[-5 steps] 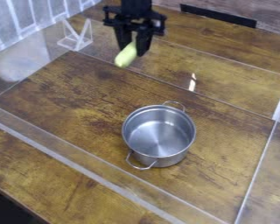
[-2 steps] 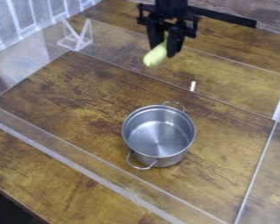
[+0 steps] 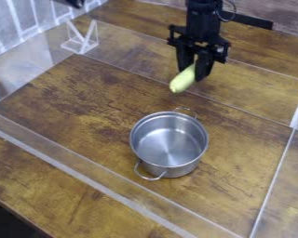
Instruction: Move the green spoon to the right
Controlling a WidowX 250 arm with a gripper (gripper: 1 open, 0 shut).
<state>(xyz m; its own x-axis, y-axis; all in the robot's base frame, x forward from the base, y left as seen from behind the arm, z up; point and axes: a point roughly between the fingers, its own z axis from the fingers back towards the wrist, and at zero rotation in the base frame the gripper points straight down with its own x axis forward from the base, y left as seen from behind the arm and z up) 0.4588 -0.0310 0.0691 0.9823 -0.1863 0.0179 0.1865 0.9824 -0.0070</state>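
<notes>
1. Pincer (image 3: 189, 67): narrow, holding the green spoon (image 3: 182, 80) by the look of it. Grip contact is too blurred to confirm finger by finger.
2. Spoon location: just beyond the pot (image 3: 169, 147), yellow-green handle slanting down toward the pot's far rim. Metal bowl can't be made out. Can't tell from this 1 view if it's clear of the table (image 3: 64, 112).
3. Done, my read: grasp made, spoon in hand.
4. Left: finish any rightward travel, set down, let go, back off. No target mark visible, so can't say how much travel remains. Call it mid-task, 0 release so far.
5. Container, near: 1 round steel pot, upright, 2 wire side handles, 1 on the near side, 1 on the far side. Inner wall and metal floor show; spoon isn't in it.
6. Far: dark arm (image 3: 204, 20) reaches in from the far edge, above and behind the spoon.
</notes>
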